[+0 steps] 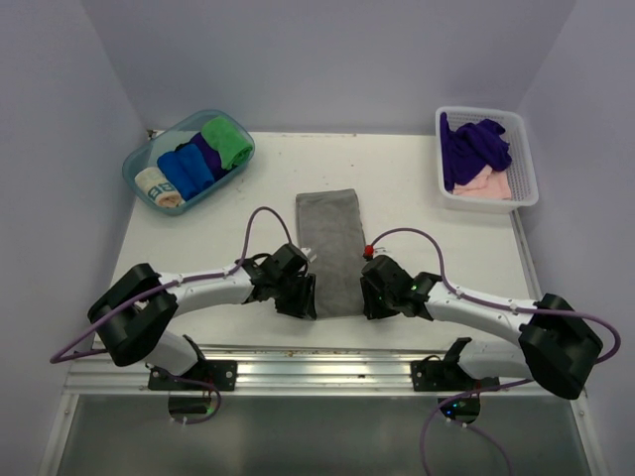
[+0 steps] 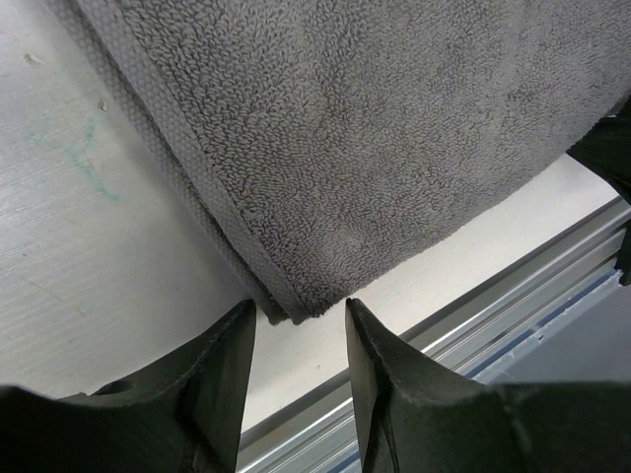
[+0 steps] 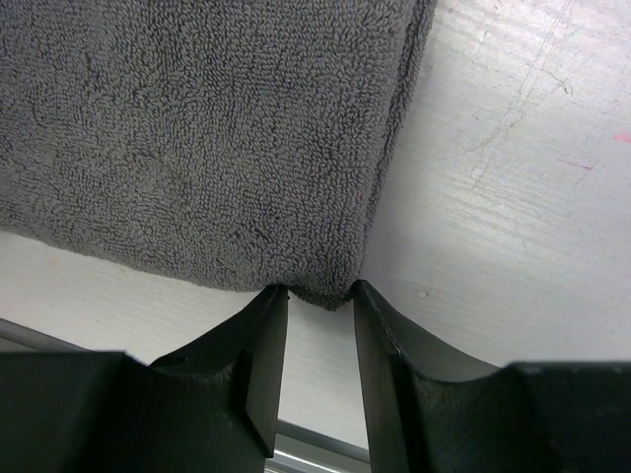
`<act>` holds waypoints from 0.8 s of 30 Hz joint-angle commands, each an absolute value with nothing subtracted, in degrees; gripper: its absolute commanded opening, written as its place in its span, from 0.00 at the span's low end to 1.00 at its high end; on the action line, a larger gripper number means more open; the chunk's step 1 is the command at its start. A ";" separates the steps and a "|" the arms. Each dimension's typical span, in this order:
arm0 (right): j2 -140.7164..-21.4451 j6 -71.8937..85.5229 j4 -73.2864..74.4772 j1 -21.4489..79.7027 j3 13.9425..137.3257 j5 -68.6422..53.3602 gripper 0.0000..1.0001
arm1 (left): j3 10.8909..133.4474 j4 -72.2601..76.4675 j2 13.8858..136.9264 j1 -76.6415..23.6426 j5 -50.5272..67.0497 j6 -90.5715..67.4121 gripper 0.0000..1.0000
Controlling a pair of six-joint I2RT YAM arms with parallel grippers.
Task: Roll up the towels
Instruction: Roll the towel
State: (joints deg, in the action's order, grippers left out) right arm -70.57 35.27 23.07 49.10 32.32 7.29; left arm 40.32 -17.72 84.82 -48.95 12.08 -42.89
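Note:
A grey towel point(image 1: 331, 238) lies flat and folded lengthwise in the middle of the table. My left gripper point(image 1: 301, 300) is open at its near left corner; in the left wrist view the corner point(image 2: 296, 305) sits just beyond the gap between the fingertips point(image 2: 237, 325). My right gripper point(image 1: 369, 300) is open at the near right corner; in the right wrist view the corner point(image 3: 320, 291) lies between the fingertips point(image 3: 271, 301). A dark purple towel point(image 1: 474, 147) and a pale pink towel point(image 1: 489, 183) lie crumpled in the white basket point(image 1: 524, 198).
A clear blue tub point(image 1: 138, 161) at the back left holds several rolled towels, green point(image 1: 227, 142), blue point(image 1: 186, 171) and cream point(image 1: 159, 186). The table's aluminium front rail point(image 1: 327, 359) runs just on the near side of both grippers. Walls close the sides and back.

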 commanded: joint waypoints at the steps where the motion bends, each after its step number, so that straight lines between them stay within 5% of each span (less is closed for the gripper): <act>1: -70.58 34.54 21.09 49.31 32.43 6.94 0.36 | 38.94 -16.70 84.29 -49.48 13.01 -43.68 0.46; 12: -70.75 35.16 20.83 49.22 32.08 7.38 0.23 | 40.08 -15.64 85.69 -49.48 11.43 -44.47 0.30; 15: -70.40 35.60 21.09 49.22 32.08 8.00 0.17 | 40.95 -15.82 86.04 -49.48 10.38 -45.00 0.20; 18: -69.53 35.51 21.88 49.22 32.69 8.35 0.08 | 41.92 -17.13 85.26 -49.48 8.36 -45.61 0.00; 24: -67.42 34.37 25.65 49.22 36.12 10.63 0.00 | 45.87 -22.93 81.48 -49.40 4.14 -45.70 0.00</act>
